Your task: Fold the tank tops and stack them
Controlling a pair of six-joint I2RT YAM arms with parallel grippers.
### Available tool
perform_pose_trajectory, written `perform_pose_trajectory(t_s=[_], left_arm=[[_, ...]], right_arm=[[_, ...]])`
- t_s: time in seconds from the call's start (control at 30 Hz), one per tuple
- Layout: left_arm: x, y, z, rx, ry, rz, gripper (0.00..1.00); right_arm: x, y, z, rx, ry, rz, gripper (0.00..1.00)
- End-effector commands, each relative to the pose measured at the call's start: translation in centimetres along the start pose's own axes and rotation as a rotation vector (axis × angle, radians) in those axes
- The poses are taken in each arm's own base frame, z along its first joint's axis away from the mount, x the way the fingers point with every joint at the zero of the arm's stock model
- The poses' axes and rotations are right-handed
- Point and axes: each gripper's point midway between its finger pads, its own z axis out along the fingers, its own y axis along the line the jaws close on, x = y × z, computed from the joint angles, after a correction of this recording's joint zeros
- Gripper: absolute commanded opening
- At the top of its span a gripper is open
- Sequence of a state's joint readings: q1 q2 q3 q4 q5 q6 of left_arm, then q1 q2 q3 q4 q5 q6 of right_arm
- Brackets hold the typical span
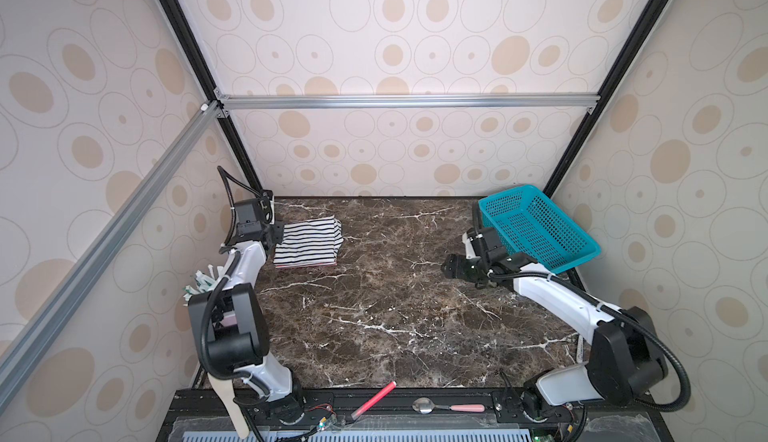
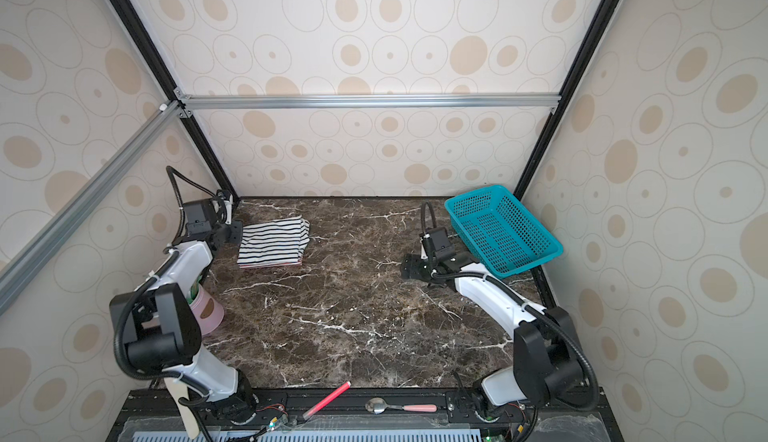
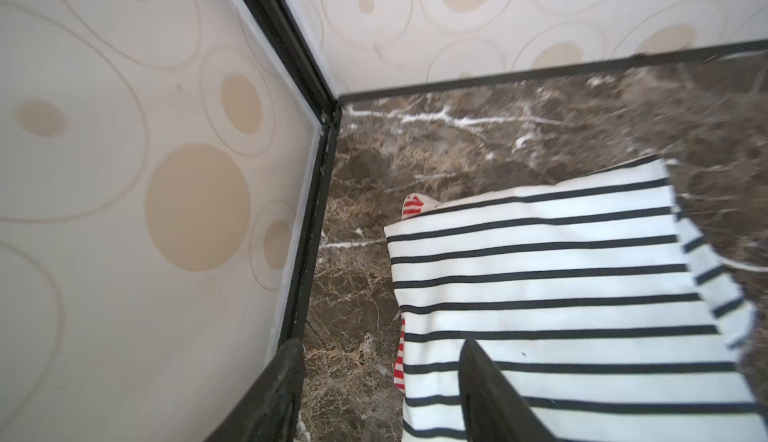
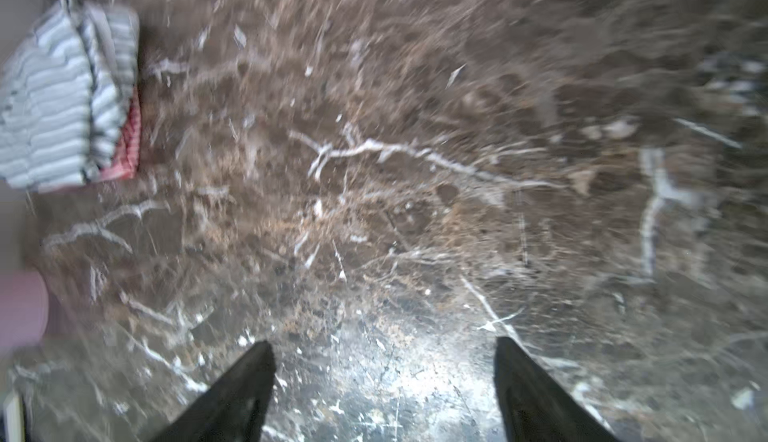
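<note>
The black-and-white tank top (image 1: 309,242) is lying folded at the far left of the counter (image 1: 395,294), sitting on the red-and-white tank top (image 3: 413,205). In both top views the red one is showing only as a thin sliver along the near edge of the pile, while the left wrist view is catching a corner of it poking out and a strip down one side. The right wrist view, badly smeared, is giving just a reddish edge under pale stripes. A pink cup (image 2: 208,311) is standing by the left wall beside the left arm (image 2: 183,261), its body plain in a top view; in a top view the arm is covering it and only a bunch of white and green sticks (image 1: 199,284) is poking up. The teal mesh basket (image 1: 540,232) is sitting tilted in the far right corner, and I am seeing only its own mesh floor inside. The left jaws are standing apart at the pile's left edge, gripping nothing: one finger (image 3: 274,394) is hanging over bare counter and the other finger (image 3: 494,398) over the striped cloth, though I cannot tell whether it is touching. The right jaws are spread wide, fingers (image 4: 241,390) over bare counter, well apart from the pile, holding nothing
</note>
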State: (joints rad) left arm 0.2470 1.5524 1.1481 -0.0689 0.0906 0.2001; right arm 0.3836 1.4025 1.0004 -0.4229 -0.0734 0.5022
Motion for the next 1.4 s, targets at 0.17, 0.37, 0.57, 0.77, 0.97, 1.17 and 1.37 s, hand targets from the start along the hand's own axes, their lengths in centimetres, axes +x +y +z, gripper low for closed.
perform_pose_trajectory(t_s=[0.17,0.37,0.57,0.77,0.97,1.17,1.37], left_arm=[[-0.3,-6.7,-5.7,0.181,-0.213,-0.068,0.98],[2.9,-11.0,-7.4,0.281,-0.301,-0.072,0.98],[8.0,-13.8,-7.1,0.318,-0.3,-0.041,0.98],[8.4,-13.1,-7.2,0.251,-0.396,-0.05,0.98],[8.2,-12.9,-6.5,0.212,-0.48,-0.058,0.99],[7.9,-13.0,-6.2,0.211,-0.51,-0.051,0.99],[8.9,-13.1,-5.3,0.198,-0.514,-0.058,0.99]], right_arm=[[-0.4,-9.3,-3.4,0.258,-0.07,0.036,1.0],[-1.0,-11.8,-3.8,0.345,-0.144,0.005,1.0],[-0.5,-11.1,-1.9,0.267,-0.16,-0.09,0.97],[-0.6,-10.8,-1.0,0.226,-0.238,-0.194,0.96],[-2.8,-11.3,-3.3,0.273,-0.487,-0.25,0.97],[-2.4,-12.3,-3.1,0.327,-0.523,-0.32,0.97],[-2.1,-12.8,-1.0,0.332,-0.535,-0.363,0.97]])
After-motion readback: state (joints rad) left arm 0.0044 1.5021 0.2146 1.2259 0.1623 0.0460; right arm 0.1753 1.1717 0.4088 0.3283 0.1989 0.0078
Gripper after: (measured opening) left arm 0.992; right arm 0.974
